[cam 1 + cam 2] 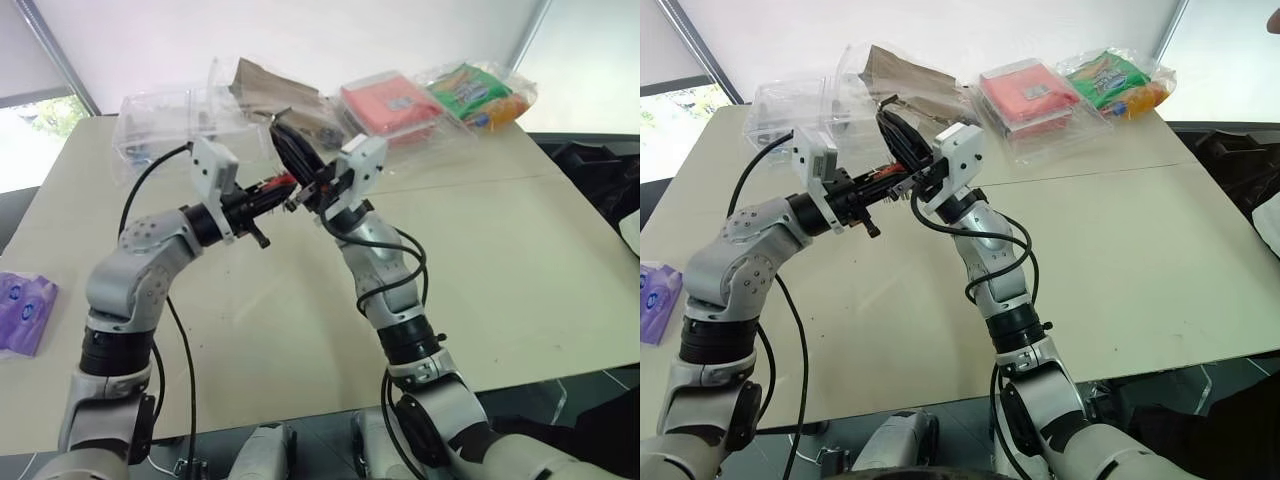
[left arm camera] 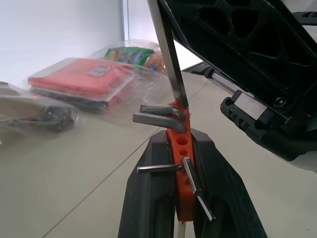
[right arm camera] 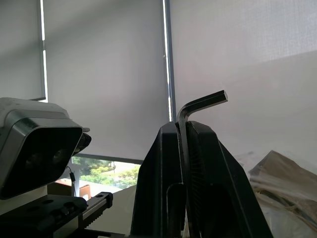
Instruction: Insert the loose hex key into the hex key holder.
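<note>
Left wrist view shows us the hex key holder (image 2: 181, 163) pinched upright between our left gripper (image 2: 185, 198) jaws, closed tight on its red sides, with spare keys jutting from it; above the holder, the loose hex key (image 2: 168, 54) slants down so that its straight tip reaches the holder's top end, beside the topmost keys; whether it has entered a hole we cannot tell; we judge the step needs the shaft brought in line with a free hole, then pushed along it gently; to the holder's right, our right gripper (image 3: 185, 131) jaws clamp the key's shaft, its bent end poking out beyond the fingertips.
</note>
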Tool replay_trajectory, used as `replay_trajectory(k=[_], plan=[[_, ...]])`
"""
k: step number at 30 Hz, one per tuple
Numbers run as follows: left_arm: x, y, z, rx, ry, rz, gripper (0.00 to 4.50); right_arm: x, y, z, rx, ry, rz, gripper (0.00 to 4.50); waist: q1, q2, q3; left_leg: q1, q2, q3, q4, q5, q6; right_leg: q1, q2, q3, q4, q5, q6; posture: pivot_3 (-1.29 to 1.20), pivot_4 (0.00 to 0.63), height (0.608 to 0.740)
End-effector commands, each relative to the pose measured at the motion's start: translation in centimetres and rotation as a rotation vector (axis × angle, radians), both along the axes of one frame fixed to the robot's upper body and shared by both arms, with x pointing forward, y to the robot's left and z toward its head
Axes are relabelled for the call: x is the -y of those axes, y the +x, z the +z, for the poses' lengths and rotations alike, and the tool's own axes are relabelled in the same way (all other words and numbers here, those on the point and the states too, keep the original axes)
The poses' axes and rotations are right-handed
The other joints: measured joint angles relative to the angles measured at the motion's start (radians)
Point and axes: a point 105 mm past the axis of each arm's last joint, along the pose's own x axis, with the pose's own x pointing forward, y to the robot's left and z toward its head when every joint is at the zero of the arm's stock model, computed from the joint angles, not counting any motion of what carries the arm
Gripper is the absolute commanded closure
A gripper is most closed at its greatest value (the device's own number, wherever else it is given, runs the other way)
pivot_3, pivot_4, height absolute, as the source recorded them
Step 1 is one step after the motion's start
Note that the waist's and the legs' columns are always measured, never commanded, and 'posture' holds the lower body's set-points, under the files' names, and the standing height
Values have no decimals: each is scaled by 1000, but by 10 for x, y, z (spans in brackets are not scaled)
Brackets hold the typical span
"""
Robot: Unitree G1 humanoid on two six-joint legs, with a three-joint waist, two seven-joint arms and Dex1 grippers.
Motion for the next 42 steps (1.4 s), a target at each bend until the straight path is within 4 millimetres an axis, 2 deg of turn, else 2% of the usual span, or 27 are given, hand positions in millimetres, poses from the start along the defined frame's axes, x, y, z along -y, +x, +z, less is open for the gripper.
replay_trajectory(k=[1, 22, 31, 42], plan=[[1, -6, 16, 66, -15, -14, 4500, -5, -7, 20, 68, 34, 13, 4487, 0, 0, 0, 0, 0, 0, 0, 0, 0, 0, 0, 0, 0, 0, 0, 0, 150, 740], [-3, -4, 28, 60, -81, 6, 4500, -5, -8, 13, 67, 24, 3, 4487, 0, 0, 0, 0, 0, 0, 0, 0, 0, 0, 0, 0, 0, 0, 0, 0, 150, 740], [-5, -2, 33, 56, -109, 17, 4500, 10, -2, 8, 58, 20, -52, 4487, 0, 0, 0, 0, 0, 0, 0, 0, 0, 0, 0, 0, 0, 0, 0, 0, 150, 740], [-3, -2, 32, 60, -104, 13, 4500, 25, 5, -11, 5, -44, -102, 4487, 0, 0, 0, 0, 0, 0, 0, 0, 0, 0, 0, 0, 0, 0, 0, 0, 150, 740]])
